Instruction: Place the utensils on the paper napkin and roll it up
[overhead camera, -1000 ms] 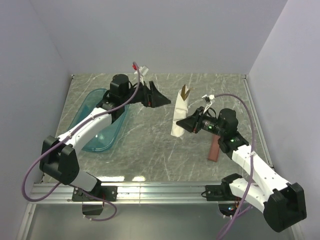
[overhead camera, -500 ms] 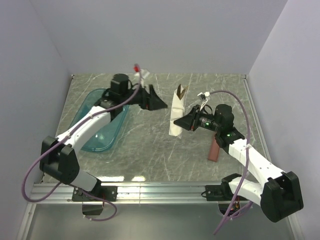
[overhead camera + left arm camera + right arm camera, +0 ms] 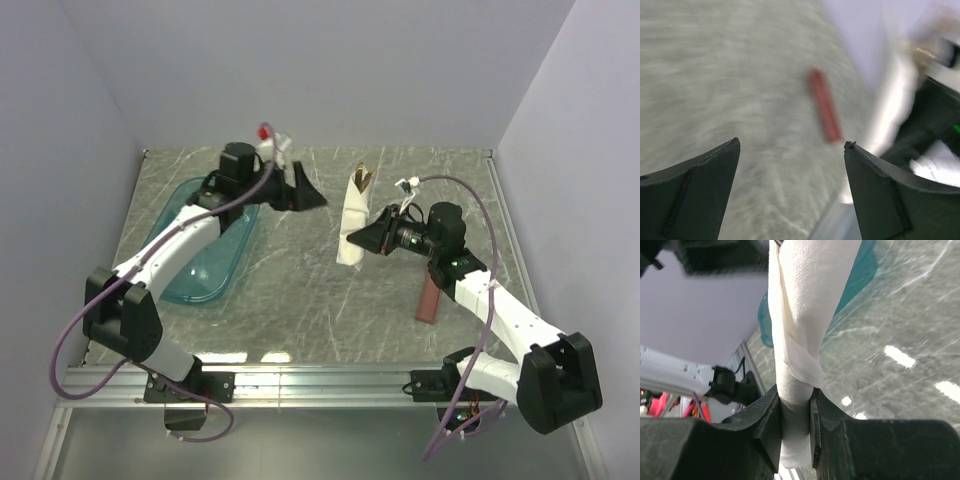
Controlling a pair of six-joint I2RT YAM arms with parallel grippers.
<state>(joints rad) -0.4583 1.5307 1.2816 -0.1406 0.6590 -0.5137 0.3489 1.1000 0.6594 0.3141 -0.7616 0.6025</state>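
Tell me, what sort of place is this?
Probably a robot test booth, not a dining room: a left arm and right arm bolted to a metal rail, plain walls boxing in the table, and just a few props, a rolled napkin, tub and bar.

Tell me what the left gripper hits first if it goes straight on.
Can't be told for sure: in the left wrist view, the left gripper has the tabletop beyond its fingers, while overhead it points toward the upper part of the rolled paper napkin clamped in the right gripper. Height is unclear, so it may meet the napkin or pass by.

Teal tub (image 3: 215, 272) at table's left, reddish-brown bar (image 3: 427, 304) lying at right; grey marbled tabletop (image 3: 300, 300)
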